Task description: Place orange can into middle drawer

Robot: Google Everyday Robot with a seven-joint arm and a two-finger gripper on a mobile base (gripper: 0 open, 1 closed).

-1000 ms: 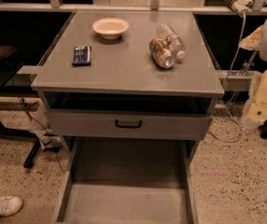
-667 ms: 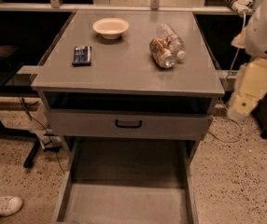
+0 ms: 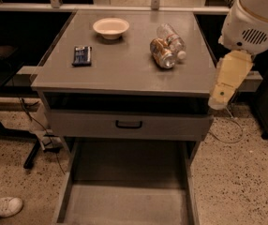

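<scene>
The orange can (image 3: 161,53) lies on its side on the grey cabinet top (image 3: 120,64), right of the middle, touching a clear plastic bottle (image 3: 171,39). The middle drawer (image 3: 124,205) is pulled out at the bottom of the view, a grey tray with a bare floor. My arm (image 3: 230,74) comes in from the upper right, a white housing with a beige gripper hanging beside the cabinet's right edge, right of the can and lower than it.
A white bowl (image 3: 111,27) and a dark flat packet (image 3: 82,55) sit on the cabinet top. A shut drawer front with a black handle (image 3: 128,124) sits under the top. Dark desks flank the cabinet. A white shoe (image 3: 0,206) is at lower left.
My arm has swung in from the right edge toward the cabinet, its beige gripper now close to the right front corner. The can, bottle and drawers have not moved.
</scene>
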